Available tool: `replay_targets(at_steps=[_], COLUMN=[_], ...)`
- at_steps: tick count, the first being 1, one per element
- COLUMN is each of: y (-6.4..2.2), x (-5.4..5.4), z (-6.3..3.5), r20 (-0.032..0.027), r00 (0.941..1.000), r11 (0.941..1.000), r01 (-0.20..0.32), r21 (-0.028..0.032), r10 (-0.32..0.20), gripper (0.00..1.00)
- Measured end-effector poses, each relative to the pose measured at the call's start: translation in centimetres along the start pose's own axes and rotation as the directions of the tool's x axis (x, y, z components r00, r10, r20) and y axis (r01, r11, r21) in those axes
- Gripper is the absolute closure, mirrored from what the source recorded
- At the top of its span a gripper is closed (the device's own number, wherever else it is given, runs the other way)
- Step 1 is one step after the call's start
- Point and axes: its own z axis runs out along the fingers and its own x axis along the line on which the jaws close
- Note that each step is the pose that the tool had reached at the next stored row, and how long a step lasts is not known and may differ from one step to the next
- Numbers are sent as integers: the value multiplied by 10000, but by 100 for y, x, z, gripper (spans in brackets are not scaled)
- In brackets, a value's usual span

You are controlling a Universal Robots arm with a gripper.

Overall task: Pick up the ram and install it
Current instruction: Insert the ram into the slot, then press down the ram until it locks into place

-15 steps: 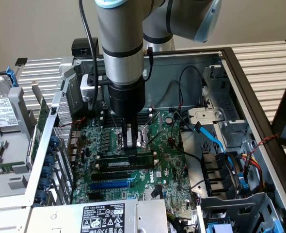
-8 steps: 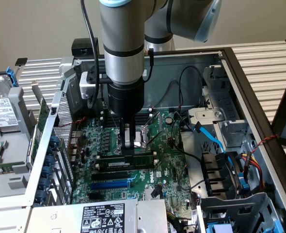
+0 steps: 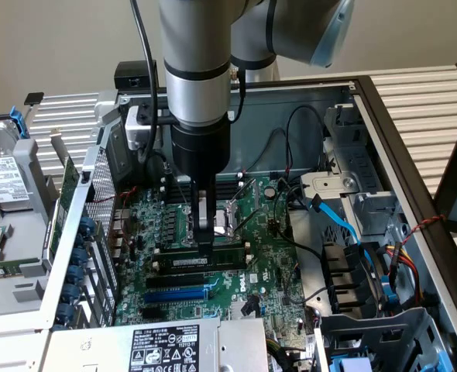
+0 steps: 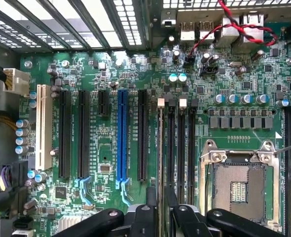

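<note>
- Green ram (image 3: 183,262) stands on edge in a memory slot of the motherboard (image 3: 267,256), white label strip facing the exterior camera.
- Wrist view shows the ram (image 4: 161,148) edge-on as a thin strip in the slot farthest from the CPU socket (image 4: 239,185), just beside a black expansion slot (image 4: 142,138). The blue expansion slot (image 4: 121,138) comes after that.
- Gripper (image 3: 204,249) comes straight down over the ram near mid-length, arm roughly vertical.
- Gripper (image 4: 164,210) is partly open. The jaws stand one on each side of the stick with a gap wider than its edge, so it has no visible hold on the ram.
- Nothing else sits between the jaws.
- Step in hand, as a judgement: the install end of the task. The pick looks done and the ram is at or in its slot.
- Cannot tell if the ram is fully seated. White end clips (image 4: 161,102) show at the slot ends, but whether they are latched is unclear.
- Neighbouring memory slots (image 4: 181,148) look unfilled.
- Any next move calls for staying square to the slot: vertical travel, no sideways drag and even load along the stick.
- Risks: a tilted stick, or a jaw catching on the slot walls beside it.
</note>
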Motion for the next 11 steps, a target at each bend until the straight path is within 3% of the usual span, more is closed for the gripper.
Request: replay_targets(at_steps=[11], y=[1], x=[3], z=[-52], r20=[-3], r00=[10000], r11=[10000], r01=[2], r21=[-33], r10=[-2], gripper=[79])
